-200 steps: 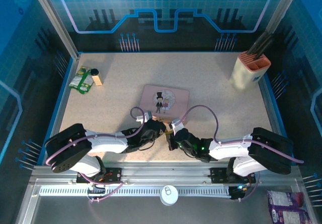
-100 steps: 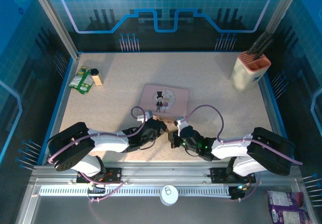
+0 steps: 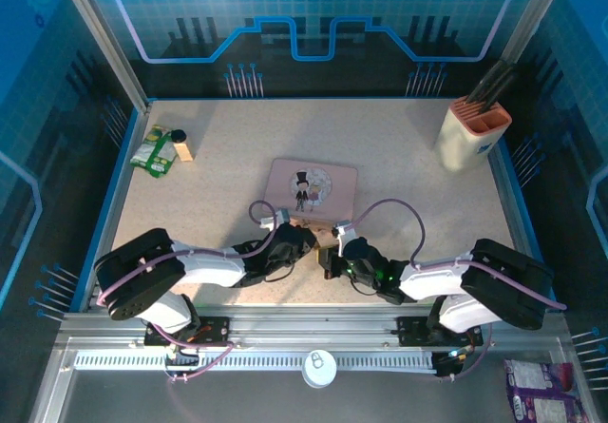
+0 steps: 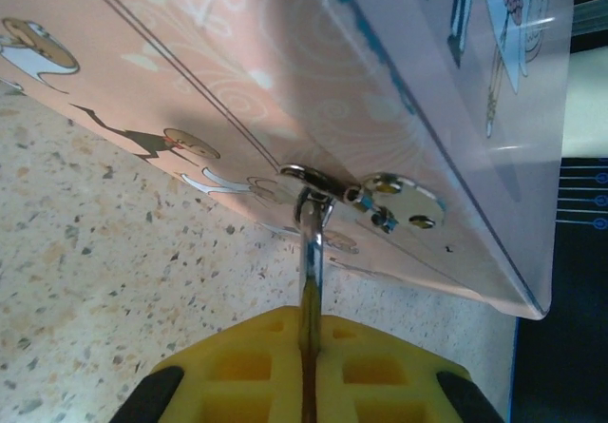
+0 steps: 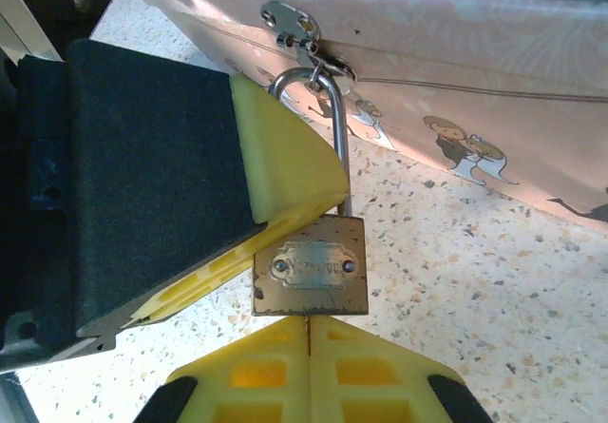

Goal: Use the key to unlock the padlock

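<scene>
The small brass padlock hangs by its silvery shackle from the hasp on the front edge of the pink tin. My left gripper is shut on the shackle just above the lock body; one of its yellow fingers presses against the shackle in the right wrist view. My right gripper is shut right under the padlock's bottom face. A thin dark sliver between its pads is the key, almost wholly hidden. In the top view both grippers meet at the padlock.
The pink tin's side wall stands close behind the padlock. A beige holder with dark utensils is at the back right, and a green packet at the back left. A white round lid lies on the front rail.
Both grippers have edged slightly toward the tin, the right one a little to the right. Their holds look unchanged.
</scene>
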Controlling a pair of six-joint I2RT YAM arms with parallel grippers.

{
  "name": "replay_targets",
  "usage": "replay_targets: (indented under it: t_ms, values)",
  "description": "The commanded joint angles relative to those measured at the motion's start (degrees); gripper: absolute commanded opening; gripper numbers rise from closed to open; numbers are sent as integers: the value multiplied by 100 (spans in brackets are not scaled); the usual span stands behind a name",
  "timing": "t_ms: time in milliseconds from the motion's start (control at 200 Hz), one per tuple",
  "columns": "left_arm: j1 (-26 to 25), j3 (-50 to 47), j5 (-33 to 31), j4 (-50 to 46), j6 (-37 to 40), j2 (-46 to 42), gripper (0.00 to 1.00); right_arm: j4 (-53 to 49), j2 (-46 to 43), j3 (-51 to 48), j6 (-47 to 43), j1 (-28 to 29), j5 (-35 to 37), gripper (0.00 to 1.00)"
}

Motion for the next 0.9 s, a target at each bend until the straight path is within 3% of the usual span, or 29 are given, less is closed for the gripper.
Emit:
replay_targets:
  t_ms: [0,360,590,710,891]
  values:
    - [9,-168,593,796,-209,193,14,29,139,-58,110,-53,-22,0]
    - [162,-313,238,-351,89,-447,49,426,275,-343,583,-290,-98,0]
    - [314,-481,-130,-1318,593,-1437,62,660,421,-375,717,-345,-274,0]
    - [525,-458,-156,-2002,1223,-2038,69,569,430,-290,773,-461,-529,0]
    - [1006,-336,-83,-3017,2520,-2998,75,427,440,-209,904,-716,-962,16]
